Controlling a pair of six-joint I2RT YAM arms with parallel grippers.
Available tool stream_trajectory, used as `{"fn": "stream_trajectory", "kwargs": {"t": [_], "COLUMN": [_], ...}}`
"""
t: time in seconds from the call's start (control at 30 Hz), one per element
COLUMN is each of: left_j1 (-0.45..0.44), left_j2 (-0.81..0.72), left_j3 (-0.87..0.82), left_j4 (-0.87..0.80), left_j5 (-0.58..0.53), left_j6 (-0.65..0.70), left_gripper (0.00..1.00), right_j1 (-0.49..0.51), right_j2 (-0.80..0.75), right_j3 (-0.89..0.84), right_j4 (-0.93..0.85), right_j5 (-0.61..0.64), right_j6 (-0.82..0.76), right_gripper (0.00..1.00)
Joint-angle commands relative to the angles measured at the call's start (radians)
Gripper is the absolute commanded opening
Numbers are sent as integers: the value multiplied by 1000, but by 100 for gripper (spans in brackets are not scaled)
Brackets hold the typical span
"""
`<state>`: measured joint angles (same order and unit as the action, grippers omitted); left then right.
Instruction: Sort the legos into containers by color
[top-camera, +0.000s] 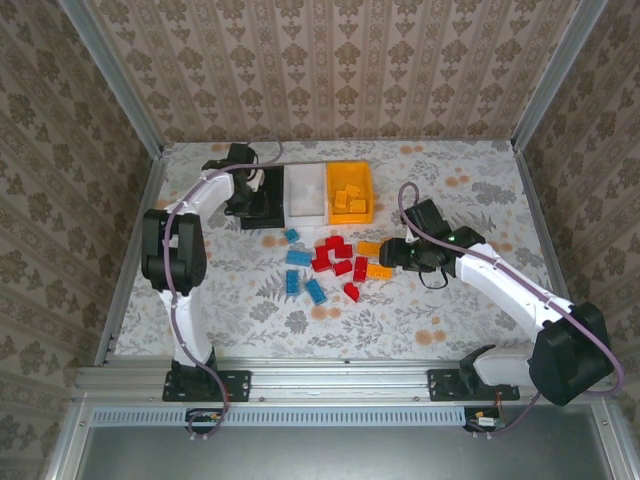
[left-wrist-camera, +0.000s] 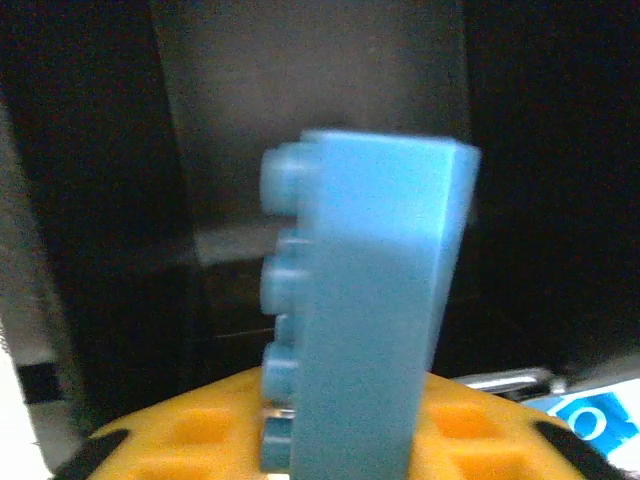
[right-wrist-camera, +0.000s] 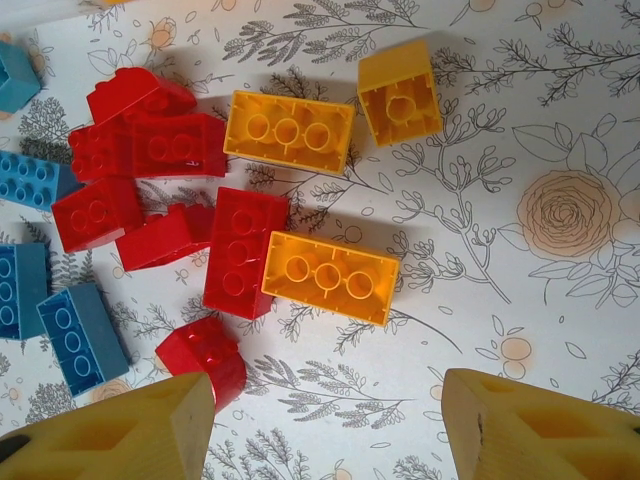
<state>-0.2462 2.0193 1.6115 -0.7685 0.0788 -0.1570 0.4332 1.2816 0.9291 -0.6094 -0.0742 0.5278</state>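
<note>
Over the black bin: the left arm (top-camera: 205, 195) reaches to the black open-topped plastic bin (top-camera: 262, 212), which sits at the left end of the row. Its wrist camera looks into the dark interior.
Blue brick: a light-blue rectangular plastic lego brick (left-wrist-camera: 370, 310) stands on end close to that camera, studs facing left. Its lower end rests against a yellow finger pad (left-wrist-camera: 180, 440).
Left jaws: the brick is blurred, so we cannot tell whether they clamp it or are loose around it.
Right jaws: they are open, with the yellow fingertips (right-wrist-camera: 110, 430) wide apart and nothing between them, hovering above the pile.
Pile: on the floral tabletop (top-camera: 450, 190) we see red bricks (right-wrist-camera: 245, 250) and blue bricks (right-wrist-camera: 80, 335). There are three orange-yellow bricks, and the nearest is a three-stud one (right-wrist-camera: 330, 277).
Other bins: the white plastic bin (top-camera: 305, 190) looks empty. The orange-yellow plastic bin (top-camera: 369, 195) holds several yellow bricks.
Step in hand: we judge that blue goes into black on the left, while the right lines up on a yellow brick.
Next move: the left must free the brick inside the walls. The right must descend astride the three-stud brick without nudging the red brick touching it.
</note>
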Motion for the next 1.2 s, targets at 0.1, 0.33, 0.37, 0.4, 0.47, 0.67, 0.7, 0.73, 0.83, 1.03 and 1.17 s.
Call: {"fn": "stream_trajectory", "kwargs": {"t": [0.1,0.33,0.37,0.4,0.47,0.67,0.7,0.73,0.83,1.03,1.17], "left_j1": [7,-42,-64,-92,-150,-274,-286,-298,-322,-329,-327], "left_j2": [-42,-243,-279,-318,-377,-492,-498,-502,-482,-401,-357], "left_j3": [21,-110,-148,-191,-270,-466,-478,-489,-494,-509,-512], "left_j4": [-40,-40,-32,-29,-20,100,118,134,151,229,304], "left_j5": [19,11,8,5,-1,33,17,0,-59,-82,-84], "left_j6": [7,-13,-20,-32,-67,-228,-252,-275,-342,-482,-541], "left_gripper": [45,49,50,50,52,64,67,68,71,76,76], "right_j1": [13,47,51,57,63,87,92,96,98,98,96], "right_j2": [-18,6,8,9,15,40,43,43,40,20,25], "right_j3": [-1,20,21,19,18,24,23,21,5,-40,-54], "right_j4": [-23,-23,-21,-18,-13,8,10,14,23,33,35], "right_j5": [22,24,26,28,26,19,20,20,19,46,54], "right_j6": [16,22,22,25,28,34,32,33,29,2,-18], "right_gripper": [63,63,63,63,63,63,63,64,63,64,64]}}
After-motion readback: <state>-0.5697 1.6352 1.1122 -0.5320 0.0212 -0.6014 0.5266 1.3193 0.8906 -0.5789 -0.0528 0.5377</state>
